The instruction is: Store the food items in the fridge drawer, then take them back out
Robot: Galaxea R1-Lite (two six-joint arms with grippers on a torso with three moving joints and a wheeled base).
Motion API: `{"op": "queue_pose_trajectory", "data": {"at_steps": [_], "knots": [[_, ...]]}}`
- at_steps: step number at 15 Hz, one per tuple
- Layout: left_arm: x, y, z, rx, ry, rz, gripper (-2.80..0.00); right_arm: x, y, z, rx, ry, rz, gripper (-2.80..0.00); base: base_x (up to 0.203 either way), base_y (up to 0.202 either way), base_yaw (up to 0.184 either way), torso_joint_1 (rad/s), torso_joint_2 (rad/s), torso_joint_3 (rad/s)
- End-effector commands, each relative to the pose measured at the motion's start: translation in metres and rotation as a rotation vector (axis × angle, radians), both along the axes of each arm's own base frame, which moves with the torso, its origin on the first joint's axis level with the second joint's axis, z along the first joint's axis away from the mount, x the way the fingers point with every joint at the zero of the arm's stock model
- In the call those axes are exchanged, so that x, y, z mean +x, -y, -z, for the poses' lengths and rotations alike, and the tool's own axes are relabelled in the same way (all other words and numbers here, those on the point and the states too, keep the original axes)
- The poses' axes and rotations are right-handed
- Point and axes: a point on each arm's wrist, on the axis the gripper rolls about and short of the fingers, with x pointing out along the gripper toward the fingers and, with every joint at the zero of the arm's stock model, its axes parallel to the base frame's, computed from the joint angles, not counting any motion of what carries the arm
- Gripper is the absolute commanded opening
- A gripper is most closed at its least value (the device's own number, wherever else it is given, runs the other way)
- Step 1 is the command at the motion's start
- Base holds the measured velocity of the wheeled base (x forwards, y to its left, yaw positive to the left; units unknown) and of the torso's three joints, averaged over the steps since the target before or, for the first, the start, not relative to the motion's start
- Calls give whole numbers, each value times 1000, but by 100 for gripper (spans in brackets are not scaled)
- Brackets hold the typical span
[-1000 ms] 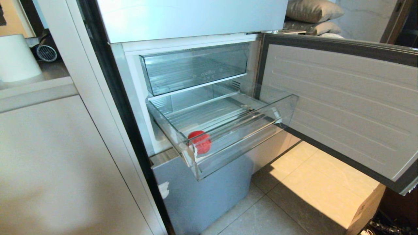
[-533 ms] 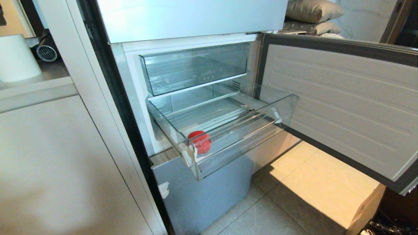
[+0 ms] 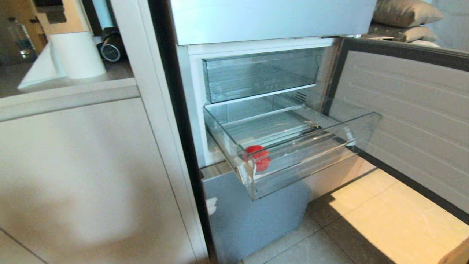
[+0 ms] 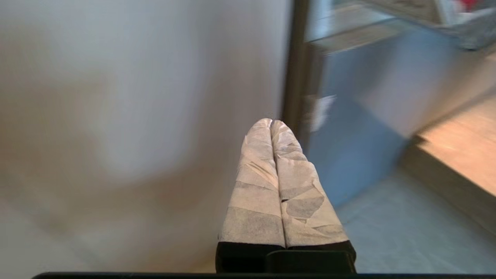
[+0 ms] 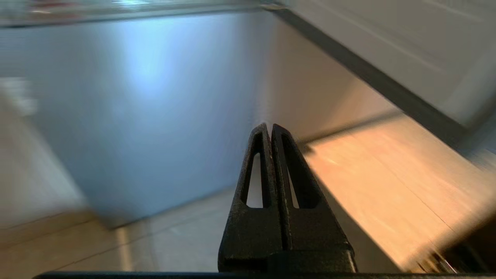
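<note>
The clear fridge drawer (image 3: 315, 161) is pulled out of the pale-blue fridge in the head view. One round red food item (image 3: 257, 157) lies inside it, at its front left corner behind the transparent lip. Neither arm shows in the head view. My left gripper (image 4: 271, 123), its fingers wrapped in white tape, is shut and empty, low beside the pale cabinet panel and the fridge's lower front. My right gripper (image 5: 269, 128), black, is shut on nothing, low before the blue fridge front near the floor.
The fridge door (image 3: 414, 117) stands open to the right above the tiled floor (image 3: 384, 227). A second clear drawer (image 3: 262, 75) sits pushed in above. A pale cabinet (image 3: 80, 176) with a white cylinder (image 3: 77, 55) on its counter fills the left. Cushions (image 3: 405, 14) lie at the upper right.
The whole head view has shifted right, so the camera has turned left. The drawer and the red item keep their places relative to the fridge.
</note>
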Motion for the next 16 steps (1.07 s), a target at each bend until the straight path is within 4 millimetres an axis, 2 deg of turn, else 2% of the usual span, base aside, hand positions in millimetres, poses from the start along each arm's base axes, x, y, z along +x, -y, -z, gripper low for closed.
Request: {"op": "queue_pose_trajectory", "data": {"at_steps": [1,6,10,16], "knots": [[0,0,0,0,-1,0,-280,0,0,0,-1,-1,-1,-280,3,-12,177,2,2,3],[0,0,0,0,-1,0,-280,0,0,0,-1,-1,-1,-280,1,-8,159,0,4,4],[0,0,0,0,-1,0,-280,0,0,0,-3,-1,-3,-280,0,-1,18,29,-47,-23],[0,0,0,0,-1,0,-280,0,0,0,-8,2,-3,-280,0,0,0,250,-499,-256]]}}
